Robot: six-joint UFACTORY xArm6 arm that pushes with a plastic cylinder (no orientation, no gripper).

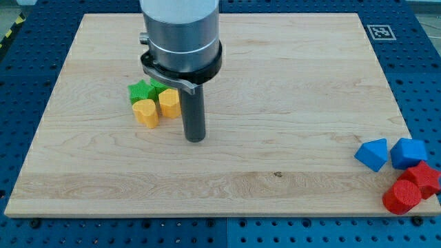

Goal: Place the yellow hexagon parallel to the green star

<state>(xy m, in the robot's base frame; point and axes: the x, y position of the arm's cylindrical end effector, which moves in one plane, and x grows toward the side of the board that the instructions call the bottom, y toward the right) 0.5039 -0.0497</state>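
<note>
My tip point(196, 140), a bare rod without fingers, stands just right of the yellow hexagon point(169, 102); a careless shove could drag the touching green star point(142, 90) along.

We see a wooden desk point(275, 103) lying on a blue perforated base point(27, 69). Our arm descends from the view's top, and my tip point(196, 140) rests on the desk just right of a small cluster of blocks. In that cluster, the green star point(140, 91) sits at the upper left, a second green block point(157, 87) is partly hidden behind the arm, the yellow hexagon point(169, 102) lies closest to the rod, and a yellow heart-like block point(145, 111) touches it on the left. At the lower right corner, well apart, lie two blue blocks point(372, 153) point(408, 152) and two red blocks point(402, 197) point(423, 178).
</note>
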